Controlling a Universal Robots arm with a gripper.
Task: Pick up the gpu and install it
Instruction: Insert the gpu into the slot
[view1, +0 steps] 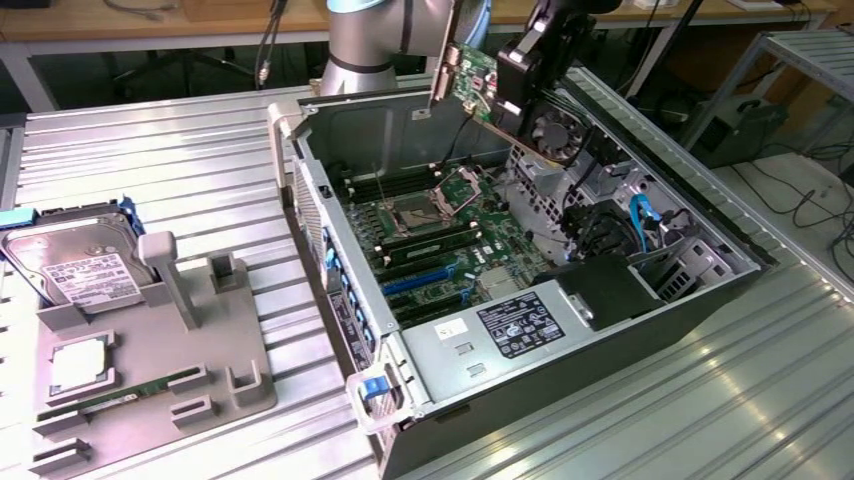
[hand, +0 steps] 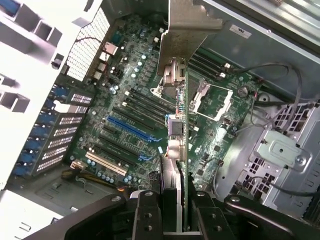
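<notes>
Metal bench (view1: 160, 160), PC case (view1: 561, 420) — hand (hand: 176, 205) grips gpu (hand: 176, 130)

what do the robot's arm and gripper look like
The arm is a smooth silver-grey cylinder. The gripper is matt black, with two blocky black fingers dotted with small screw holes, and black linkage bars spreading to either side.
</notes>
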